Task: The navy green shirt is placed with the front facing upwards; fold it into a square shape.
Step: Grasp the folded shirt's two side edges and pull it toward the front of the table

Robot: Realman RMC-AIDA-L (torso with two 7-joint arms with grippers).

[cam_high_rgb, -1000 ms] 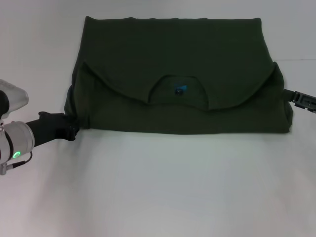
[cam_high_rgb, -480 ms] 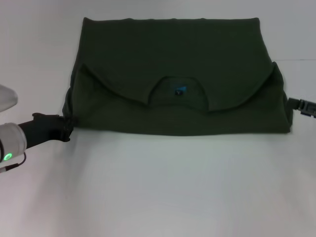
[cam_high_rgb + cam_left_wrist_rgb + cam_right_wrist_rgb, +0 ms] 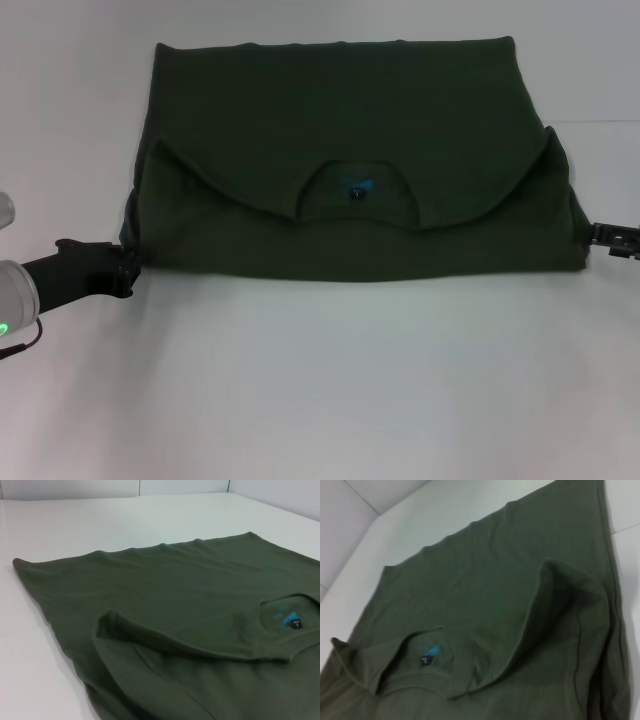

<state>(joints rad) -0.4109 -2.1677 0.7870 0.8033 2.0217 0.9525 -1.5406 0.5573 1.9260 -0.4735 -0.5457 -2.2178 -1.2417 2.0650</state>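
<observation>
The navy green shirt [image 3: 340, 110] lies flat on the white table, folded into a wide rectangle. Its upper part is turned down over the body, so the collar [image 3: 355, 190] with its blue print sits at the middle. The chest letters are hidden. My left gripper [image 3: 125, 268] is low at the shirt's near left corner, pinching the cloth edge. Just outside the shirt's near right corner is my right gripper [image 3: 600, 236], clear of the cloth. The left wrist view shows the shirt [image 3: 175, 590] from its left side. In the right wrist view the shirt [image 3: 485, 590] fills the frame, with a raised fold near the right edge.
The white table [image 3: 330, 380] stretches bare in front of the shirt. A table seam [image 3: 600, 122] runs off to the right behind the shirt's right shoulder. Nothing else stands nearby.
Both grippers have drawn outward at the shirt's near corners, the left one leftward and slightly down, the right one rightward. The shirt's outline sits slightly further left in the view.
</observation>
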